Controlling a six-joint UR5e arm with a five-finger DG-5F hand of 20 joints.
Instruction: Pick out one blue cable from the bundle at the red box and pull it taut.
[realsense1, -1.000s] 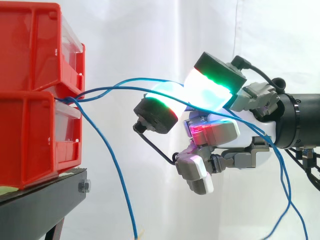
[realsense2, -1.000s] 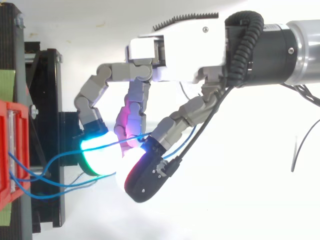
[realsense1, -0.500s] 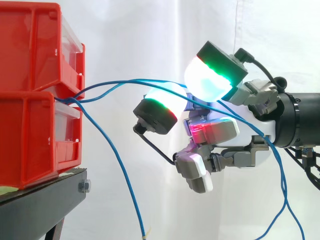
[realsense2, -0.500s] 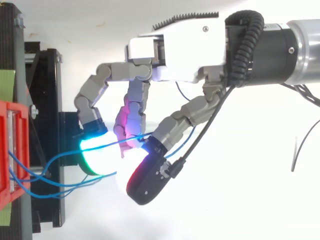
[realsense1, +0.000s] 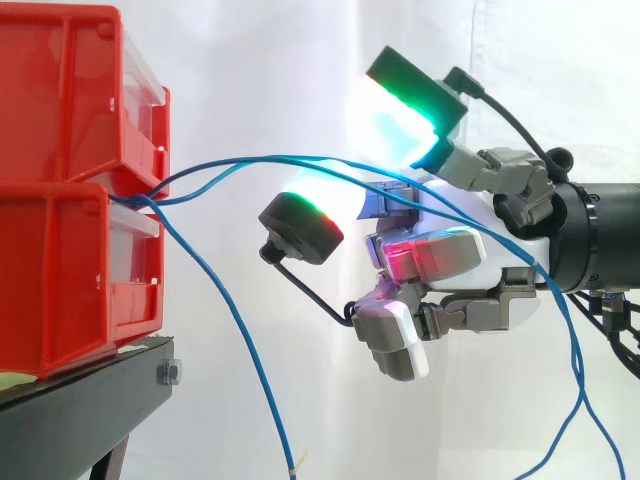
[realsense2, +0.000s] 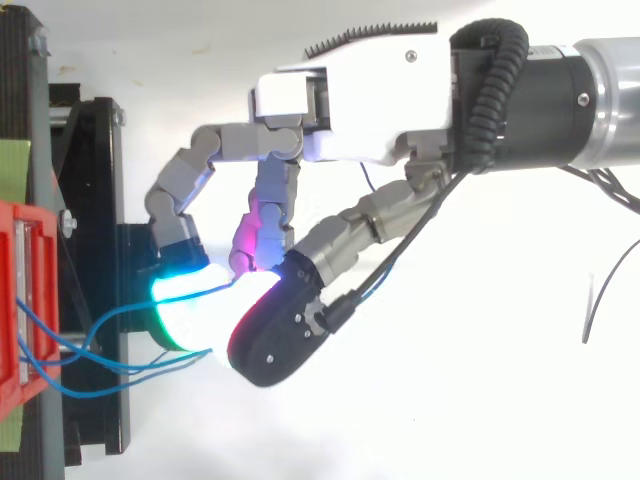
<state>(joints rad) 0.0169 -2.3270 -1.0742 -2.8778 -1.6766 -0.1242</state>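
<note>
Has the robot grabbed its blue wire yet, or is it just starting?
Done: the robot hand is at the blue cables coming from the red box. In hand: cables run between its glowing pads, which stand apart, not pinching. Left: close on one cable and pull it taut; none looks taut now.

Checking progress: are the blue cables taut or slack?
Slack: the cables bow from the bins past the hand, then droop at right.

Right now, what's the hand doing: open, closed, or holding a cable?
Hand: open. The blue cables run through the gap between its parted fingers, not pinched.
</note>
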